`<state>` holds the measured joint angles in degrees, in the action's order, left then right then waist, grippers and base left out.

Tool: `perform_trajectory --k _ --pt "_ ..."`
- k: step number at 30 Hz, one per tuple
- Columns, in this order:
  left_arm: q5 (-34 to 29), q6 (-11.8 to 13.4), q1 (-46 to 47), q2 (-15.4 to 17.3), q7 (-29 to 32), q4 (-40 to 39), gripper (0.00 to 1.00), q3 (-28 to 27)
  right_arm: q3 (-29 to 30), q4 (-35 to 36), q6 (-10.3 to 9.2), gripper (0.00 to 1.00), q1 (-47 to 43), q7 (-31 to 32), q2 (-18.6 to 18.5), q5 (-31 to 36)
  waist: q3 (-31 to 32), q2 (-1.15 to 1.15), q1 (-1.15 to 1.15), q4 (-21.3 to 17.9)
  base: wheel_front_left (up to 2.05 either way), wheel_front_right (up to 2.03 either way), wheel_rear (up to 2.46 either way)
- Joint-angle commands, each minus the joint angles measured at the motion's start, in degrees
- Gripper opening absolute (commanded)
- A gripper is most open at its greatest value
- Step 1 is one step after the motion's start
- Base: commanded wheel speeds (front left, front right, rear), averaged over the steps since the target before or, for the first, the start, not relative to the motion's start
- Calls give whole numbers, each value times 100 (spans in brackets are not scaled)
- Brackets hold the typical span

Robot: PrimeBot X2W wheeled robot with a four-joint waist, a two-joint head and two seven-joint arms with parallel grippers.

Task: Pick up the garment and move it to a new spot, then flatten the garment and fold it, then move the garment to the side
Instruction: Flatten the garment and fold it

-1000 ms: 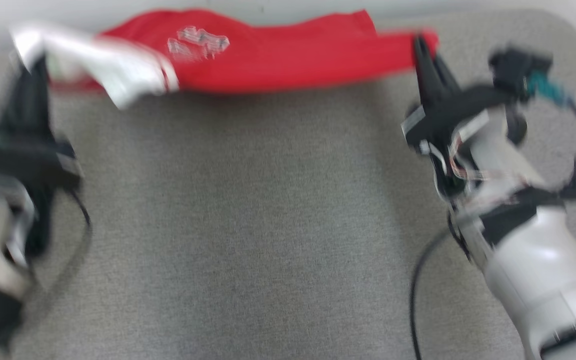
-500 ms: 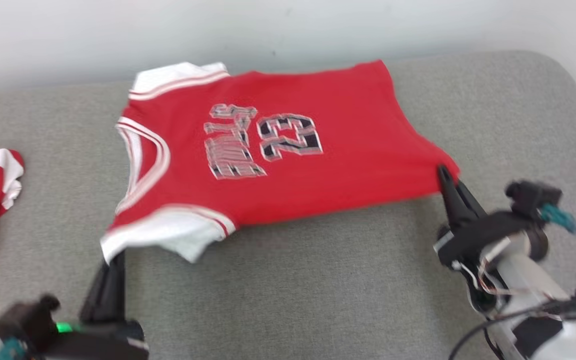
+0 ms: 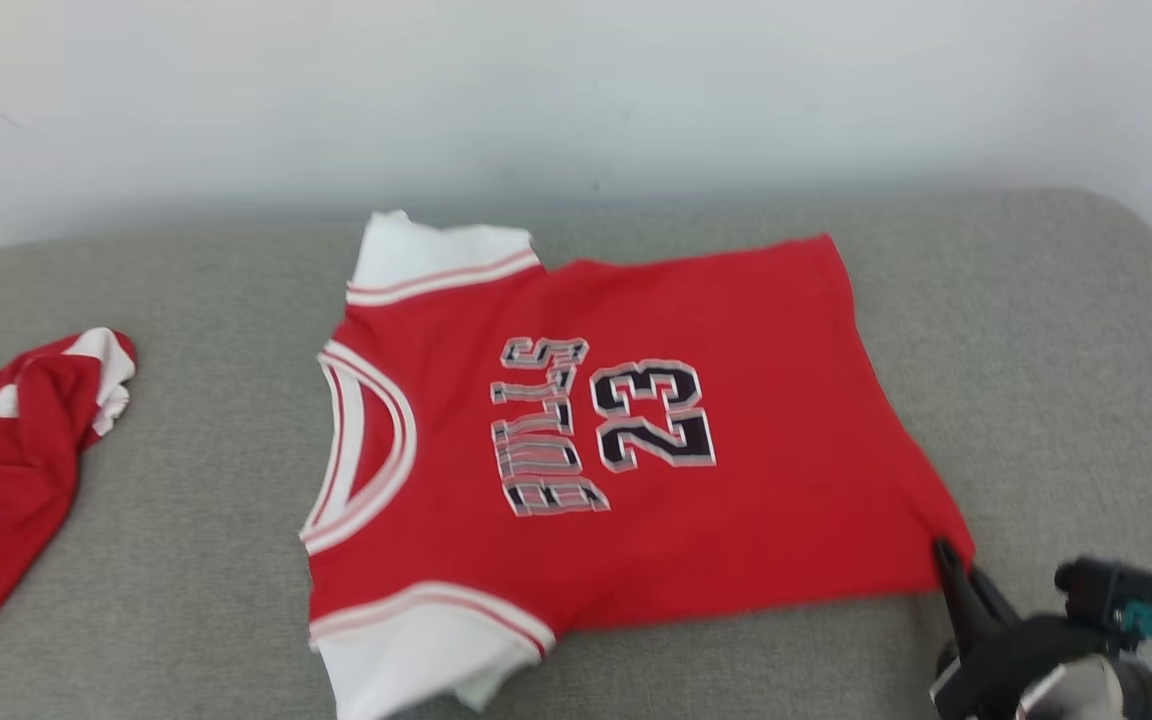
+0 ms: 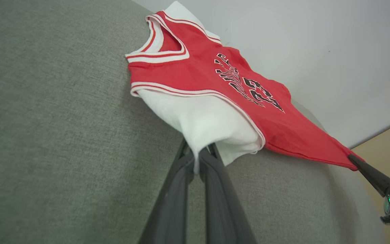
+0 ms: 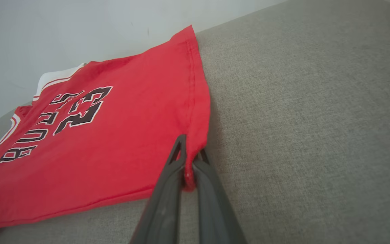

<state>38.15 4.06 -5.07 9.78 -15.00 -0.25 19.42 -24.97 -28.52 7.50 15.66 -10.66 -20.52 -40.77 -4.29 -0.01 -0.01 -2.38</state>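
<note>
Right end effector (image 3: 941,548) first: its two dark fingers are pinched together on the near right corner of the red jersey (image 3: 636,500), and the right wrist view shows it plainly, with a nub of red hem squeezed between the fingertips of that end effector (image 5: 190,154). Over to the left end effector (image 4: 197,159): its fingers are closed too, and a fold of the white near sleeve (image 4: 208,125) is caught between them and drapes over their tips. From that same wrist view, the far right end effector (image 4: 355,161) draws the hem corner out to a sharp point. So both are clamped on the garment, one at each end of its near edge. The jersey itself (image 5: 113,135) is spread front-up across the middle of the grey fabric surface (image 3: 736,660), neck opening to the left and hem to the right. The lettering and the number 23 (image 3: 651,412) run sideways across the chest. The far sleeve (image 3: 436,260), white with red trim, lies flat at the far left corner, close to the pale wall (image 3: 536,100). Well off to the left and apart from the jersey, a second red and white garment (image 3: 6,450) sits crumpled on the same surface.
</note>
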Motion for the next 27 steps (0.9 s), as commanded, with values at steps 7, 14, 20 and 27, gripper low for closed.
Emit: perform_trajectory --k 7,14,20,27 --pt "-52 -12 -545 -106 -24 46 0 103 662 687 -2 0 -1042 703 127 530 251 1 1 326 0 0 0" --pt "-8 -116 -327 11 -5 79 0 13 1345 1448 -2 0 -1476 1219 438 1040 -5 1 1 392 0 0 0" --pt "-198 -256 118 68 -14 -15 0 -9 1582 1920 -2 0 -1427 1446 745 1219 -79 1 1 313 0 0 0" --pt "-217 -439 800 181 26 46 0 -124 1520 1936 -2 0 -963 1774 827 1240 -159 1 1 97 0 0 0"
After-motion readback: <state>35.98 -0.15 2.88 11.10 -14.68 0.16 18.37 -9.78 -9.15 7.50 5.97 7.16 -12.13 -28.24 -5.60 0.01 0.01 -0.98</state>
